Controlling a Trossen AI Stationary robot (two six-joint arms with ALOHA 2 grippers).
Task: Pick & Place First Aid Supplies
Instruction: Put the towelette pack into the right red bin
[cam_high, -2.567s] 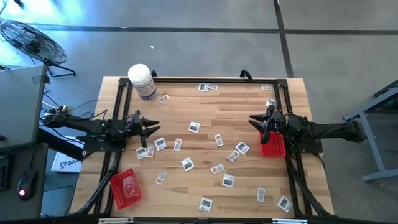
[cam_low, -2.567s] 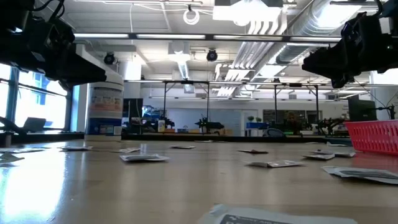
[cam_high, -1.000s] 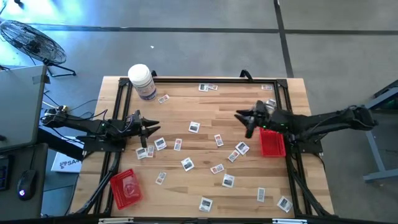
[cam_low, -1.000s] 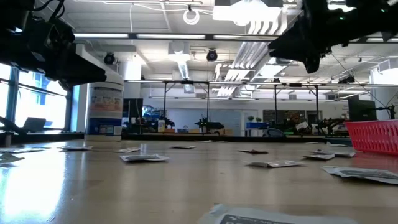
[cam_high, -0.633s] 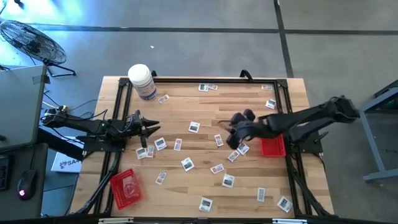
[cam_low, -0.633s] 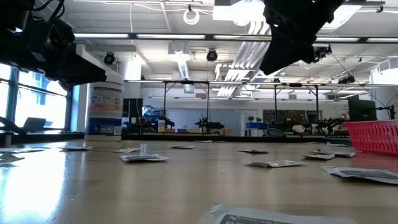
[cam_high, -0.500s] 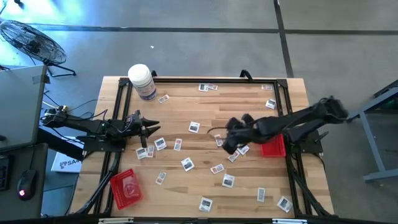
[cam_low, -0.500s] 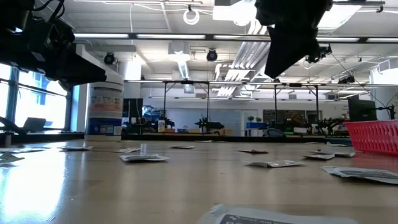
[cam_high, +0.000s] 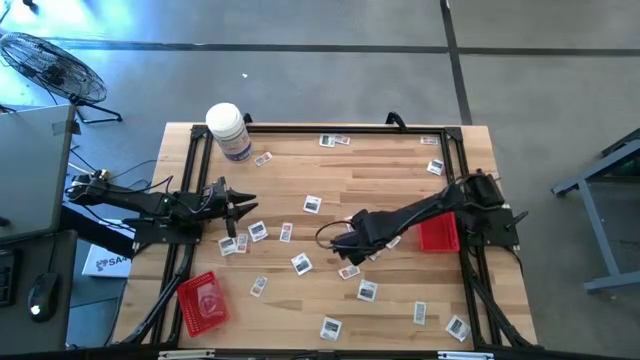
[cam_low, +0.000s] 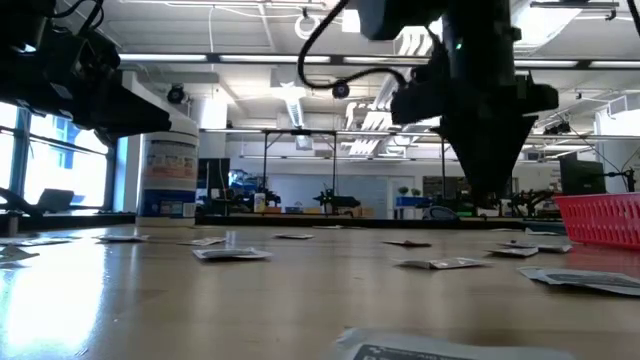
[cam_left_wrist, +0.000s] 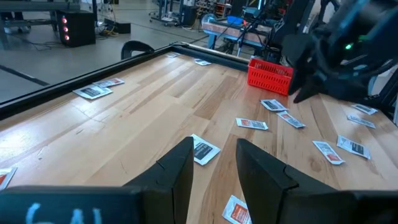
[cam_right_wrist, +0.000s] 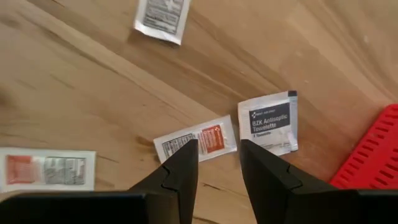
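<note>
The first aid supplies are small white packets with dark or red print, lying flat all over the wooden table (cam_high: 330, 170). My right gripper (cam_high: 348, 243) hangs open over the middle of the table and points down. In its wrist view it (cam_right_wrist: 219, 163) stands above a red-printed packet (cam_right_wrist: 196, 142), with a dark-printed towelette packet (cam_right_wrist: 268, 122) beside that. In the low view its fingers (cam_low: 490, 200) are clear of the tabletop. My left gripper (cam_high: 246, 207) waits open and level at the table's left side, with a packet (cam_left_wrist: 202, 150) just ahead of it.
One red tray (cam_high: 438, 232) stands at the right side, close to my right arm. Another red tray (cam_high: 203, 300) sits at the near left corner. A white jar (cam_high: 228, 130) stands at the far left. A black frame (cam_high: 330, 130) runs along the table's edges.
My right gripper has swung from beside the red tray at the table's right toward the middle. It has tipped from level to pointing down and has sunk a little. The packets have not moved.
</note>
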